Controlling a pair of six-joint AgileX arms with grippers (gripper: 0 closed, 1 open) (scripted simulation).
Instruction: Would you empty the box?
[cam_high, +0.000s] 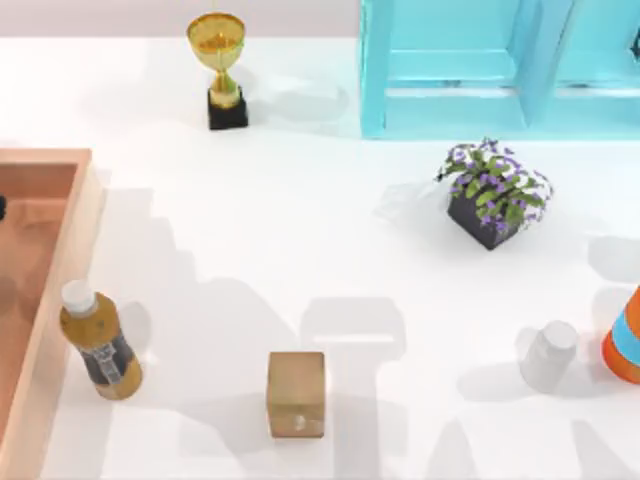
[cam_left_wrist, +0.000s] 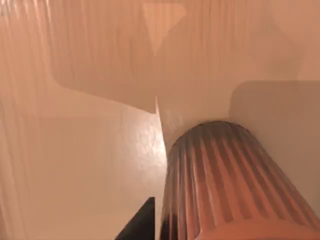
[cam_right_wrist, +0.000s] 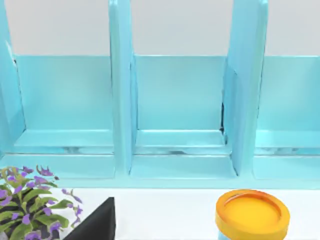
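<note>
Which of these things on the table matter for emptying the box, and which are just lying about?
Job: box; ribbed cylinder inside it.

Lying about: juice bottle, tan cube, trophy, flower pot, blue shelf, white bottle, orange-capped container.

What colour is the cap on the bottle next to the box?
White. The bottle's cap shows best in the top view, above its amber body, beside the box.

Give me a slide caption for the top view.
Box at the table's left edge, bottle standing just outside it, tan cube nearby.
</note>
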